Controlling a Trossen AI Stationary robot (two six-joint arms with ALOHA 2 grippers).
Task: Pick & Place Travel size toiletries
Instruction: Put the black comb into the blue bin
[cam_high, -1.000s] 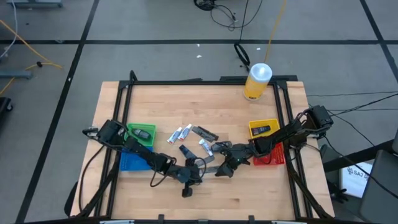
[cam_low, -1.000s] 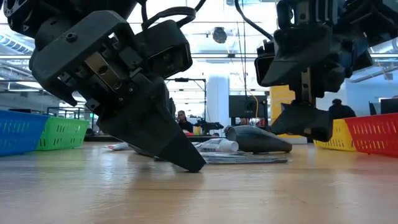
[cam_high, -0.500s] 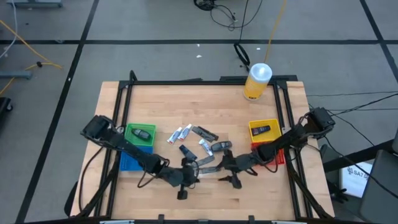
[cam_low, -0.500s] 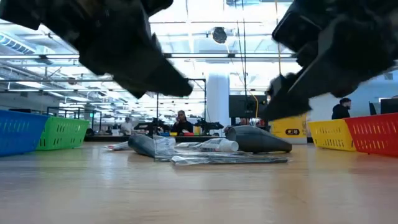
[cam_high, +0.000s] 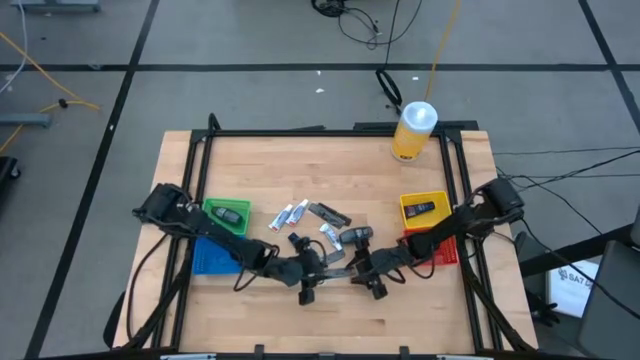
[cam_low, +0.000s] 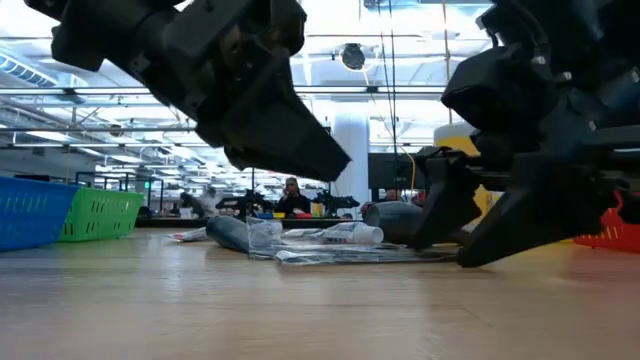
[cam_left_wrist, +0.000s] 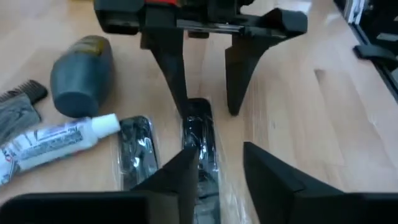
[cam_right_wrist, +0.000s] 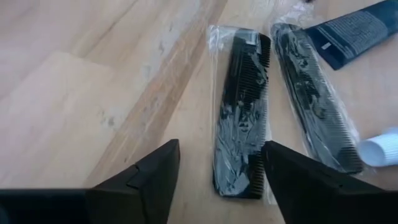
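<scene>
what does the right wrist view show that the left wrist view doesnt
Only the right wrist view shows both wrapped black combs whole: the nearer comb lined up between the open right gripper fingers, the second comb beside it, and a dark blue tube beyond.

Only the left wrist view shows the dark grey bottle, the white-and-blue tube, and the right gripper from the front, open and straddling the comb.

Both show the wooden table, the two wrapped combs side by side, and open fingers, the left gripper facing the same comb from the opposite end.

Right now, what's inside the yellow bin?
The yellow bin holds one small dark packet. Its lower edge is in plain view, and nothing else shows in the bin.
</scene>
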